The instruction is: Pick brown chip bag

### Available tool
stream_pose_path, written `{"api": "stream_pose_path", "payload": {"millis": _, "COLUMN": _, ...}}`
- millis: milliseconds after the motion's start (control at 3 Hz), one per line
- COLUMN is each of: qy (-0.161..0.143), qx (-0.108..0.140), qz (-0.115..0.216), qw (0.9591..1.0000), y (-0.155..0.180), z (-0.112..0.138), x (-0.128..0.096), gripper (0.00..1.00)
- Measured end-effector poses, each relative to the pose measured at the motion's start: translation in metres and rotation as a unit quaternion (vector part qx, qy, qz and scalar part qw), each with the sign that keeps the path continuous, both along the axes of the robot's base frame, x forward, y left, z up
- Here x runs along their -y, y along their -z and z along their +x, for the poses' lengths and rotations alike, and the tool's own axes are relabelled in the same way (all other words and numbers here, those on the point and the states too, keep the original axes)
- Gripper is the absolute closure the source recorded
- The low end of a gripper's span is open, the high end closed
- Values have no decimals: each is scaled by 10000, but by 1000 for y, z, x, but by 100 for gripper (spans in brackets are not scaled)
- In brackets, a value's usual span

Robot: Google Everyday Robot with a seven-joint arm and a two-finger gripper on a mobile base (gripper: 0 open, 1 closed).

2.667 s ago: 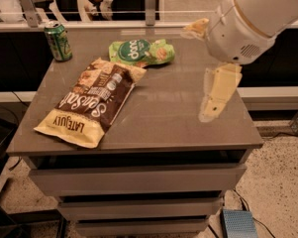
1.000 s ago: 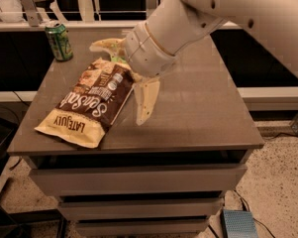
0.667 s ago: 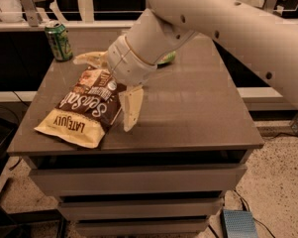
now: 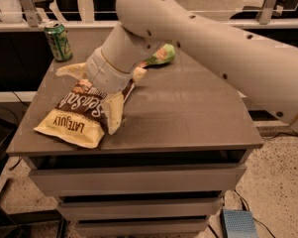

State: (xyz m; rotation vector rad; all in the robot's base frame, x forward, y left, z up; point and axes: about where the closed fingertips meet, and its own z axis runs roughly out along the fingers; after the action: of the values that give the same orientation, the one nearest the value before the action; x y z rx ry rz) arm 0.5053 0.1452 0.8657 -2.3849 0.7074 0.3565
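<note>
One gripper (image 4: pixel 92 94), fingers spread wide, straddles the upper part of the brown chip bag (image 4: pixel 71 121), which lies flat near the table's (image 4: pixel 188 110) front left corner. Green can (image 4: pixel 58 41) stands rear left; green snack bag (image 4: pixel 162 54) lies behind the arm.

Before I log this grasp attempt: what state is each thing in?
Gripper: open, down astride the chip bag.
Chip bag: lying flat on the table, not lifted.
Can: upright, back left corner.
Green bag: lying at the back, partly hidden by the arm.
</note>
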Motion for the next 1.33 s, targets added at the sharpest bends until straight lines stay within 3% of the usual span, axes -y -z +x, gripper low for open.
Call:
{"api": "stream_pose_path", "payload": {"millis": 667, "qy": -48, "qx": 94, "qz": -21, "qw": 9999, "y": 10, "z": 12, "x": -6, "gripper": 41}}
{"api": "stream_pose_path", "payload": {"millis": 1333, "qy": -61, "qx": 251, "qz": 29, "qw": 9997, "y": -9, "z": 17, "x": -1, "gripper": 87}}
